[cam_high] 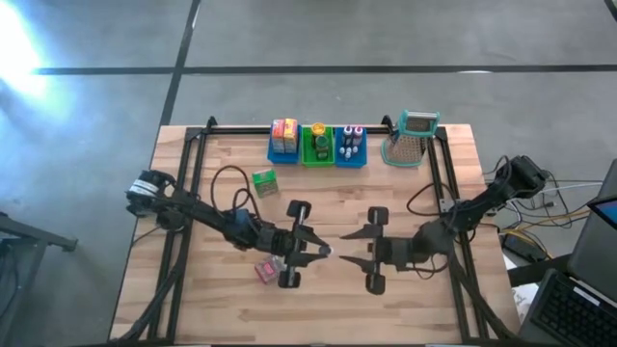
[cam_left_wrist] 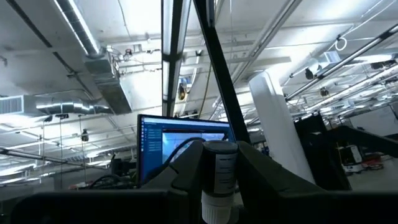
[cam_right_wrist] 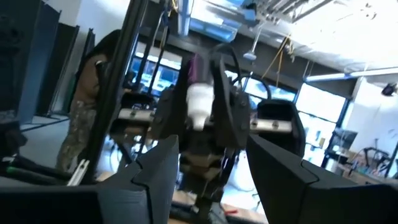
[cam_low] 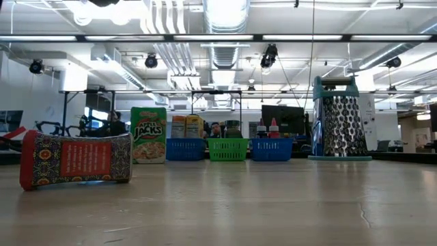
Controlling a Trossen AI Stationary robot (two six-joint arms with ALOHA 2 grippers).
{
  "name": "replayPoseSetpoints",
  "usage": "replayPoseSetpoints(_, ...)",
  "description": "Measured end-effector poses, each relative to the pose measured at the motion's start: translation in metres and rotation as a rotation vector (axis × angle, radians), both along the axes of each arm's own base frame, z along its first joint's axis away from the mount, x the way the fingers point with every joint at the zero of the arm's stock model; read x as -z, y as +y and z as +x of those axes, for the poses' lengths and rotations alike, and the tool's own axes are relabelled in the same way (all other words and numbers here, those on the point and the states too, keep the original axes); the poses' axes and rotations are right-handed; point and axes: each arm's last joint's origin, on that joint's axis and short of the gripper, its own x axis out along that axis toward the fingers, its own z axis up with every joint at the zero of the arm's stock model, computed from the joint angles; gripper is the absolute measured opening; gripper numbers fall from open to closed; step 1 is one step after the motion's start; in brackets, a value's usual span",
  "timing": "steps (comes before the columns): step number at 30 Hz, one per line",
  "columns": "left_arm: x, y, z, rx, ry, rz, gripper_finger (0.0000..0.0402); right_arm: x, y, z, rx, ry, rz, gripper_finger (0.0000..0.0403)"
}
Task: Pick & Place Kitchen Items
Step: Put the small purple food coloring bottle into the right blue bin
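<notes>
Mid-handover, looks like: left end effector [cam_high: 323, 251] clamped tight on small dark bottle [cam_left_wrist: 217, 177], held above counter [cam_high: 231, 308] centre. Right end effector [cam_high: 349, 249] at its 3 o'clock, fingers parted, empty. Next: rt closes around bottle, lt releases.

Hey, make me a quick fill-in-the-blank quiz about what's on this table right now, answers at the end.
1. The left gripper is shut on a small ____ bottle.
2. Between the two blue bins stands a ____ bin.
3. The grater stands at the table's back, on the ____ arm's side.
4. The right gripper holds ____.

Answers: dark; green; right; nothing
</notes>
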Motion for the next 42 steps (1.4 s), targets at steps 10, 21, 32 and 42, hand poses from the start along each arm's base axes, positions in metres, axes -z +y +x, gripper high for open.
replayPoseSetpoints(10, -0.016, -0.002, 0.008, -0.025, 0.001, 0.038, 0.0085, -0.016, 0.0, 0.004, 0.02, -0.042, -0.026, 0.0167)
replayPoseSetpoints(21, -0.027, 0.006, 0.015, -0.071, -0.005, 0.07, 0.0085, -0.022, 0.002, 0.004, -0.02, -0.07, -0.066, 0.0166)
replayPoseSetpoints(32, -0.027, 0.009, 0.016, -0.047, -0.012, 0.076, 0.0085, -0.034, -0.002, 0.009, -0.028, -0.112, -0.066, 0.0166)
replayPoseSetpoints(42, -0.028, 0.01, 0.015, -0.039, -0.033, 0.082, 0.0085, -0.034, -0.008, 0.012, -0.022, -0.111, -0.063, 0.014)
